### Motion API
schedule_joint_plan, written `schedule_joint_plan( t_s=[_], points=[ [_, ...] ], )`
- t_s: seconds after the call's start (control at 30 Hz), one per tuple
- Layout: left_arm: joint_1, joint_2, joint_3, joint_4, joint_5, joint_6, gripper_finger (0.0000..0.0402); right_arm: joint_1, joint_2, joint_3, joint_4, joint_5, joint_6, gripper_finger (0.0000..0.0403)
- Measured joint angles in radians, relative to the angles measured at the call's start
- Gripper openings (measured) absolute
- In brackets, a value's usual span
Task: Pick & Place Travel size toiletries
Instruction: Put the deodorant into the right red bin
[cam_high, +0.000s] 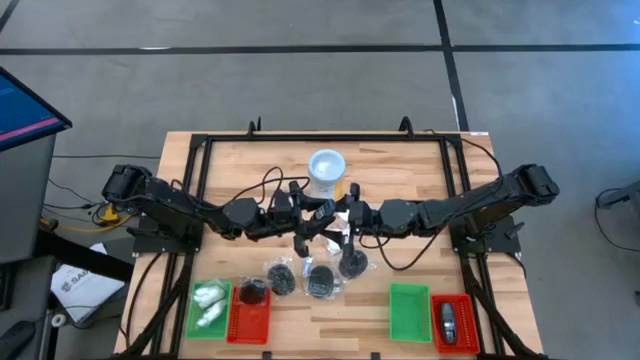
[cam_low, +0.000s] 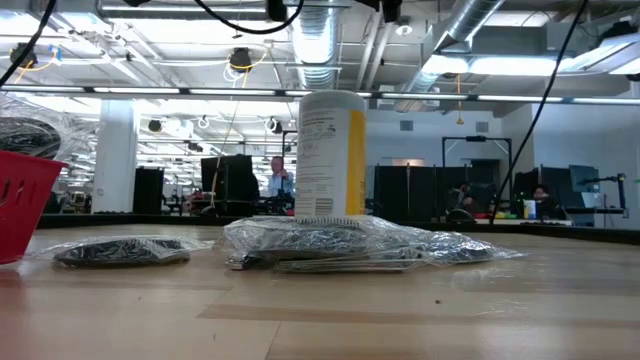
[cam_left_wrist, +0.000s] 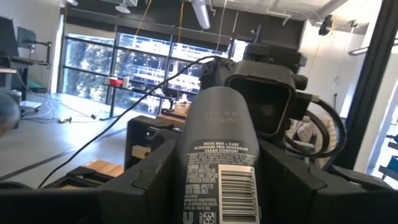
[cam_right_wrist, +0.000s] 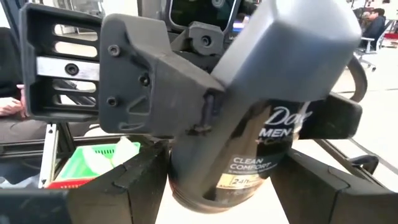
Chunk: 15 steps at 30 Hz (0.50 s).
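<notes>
Left arm: reaches in from the left edge of the table (cam_high: 420, 170) to its middle, held well above it.
Left gripper (cam_left_wrist: 219, 183): clamped on a dark grey deodorant stick (cam_left_wrist: 221, 124), held off the table at mid-table, label toward its own camera.
Right gripper (cam_right_wrist: 221, 186): meets the left one at mid-table, set around the stick's rounded end; whether it grips cannot be told.
Right arm: stretched in from the right edge, mirroring the left.
Near left: green tray (cam_high: 190, 318) with white packets (cam_high: 208, 295); beside it a red tray (cam_high: 250, 325) with a black round packet (cam_high: 252, 290).
Near middle: three clear-wrapped dark packets (cam_high: 320, 280) lying loose on the wood.
Far middle: white tub (cam_high: 326, 170), upright.
Near right: a green tray (cam_high: 408, 312), then a red tray (cam_high: 436, 322) with a dark grey piece (cam_high: 447, 320).
Hard to make out: from above, the stick is lost among the two wrists.
Room: wooden tabletop, grey floor; open workshop with ceiling ducts, a seated person (cam_low: 280, 180) far behind.
</notes>
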<state>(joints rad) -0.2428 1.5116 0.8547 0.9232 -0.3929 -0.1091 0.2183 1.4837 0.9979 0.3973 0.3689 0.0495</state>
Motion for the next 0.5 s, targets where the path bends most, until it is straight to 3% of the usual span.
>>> schedule_joint_plan(
  t_s=[0.5],
  points=[
    [-0.001, 0.002, -0.002, 0.0, -0.001, 0.002, 0.0186, -0.01, 0.005, 0.004, -0.032, -0.033, 0.033, 0.0256]
  ],
)
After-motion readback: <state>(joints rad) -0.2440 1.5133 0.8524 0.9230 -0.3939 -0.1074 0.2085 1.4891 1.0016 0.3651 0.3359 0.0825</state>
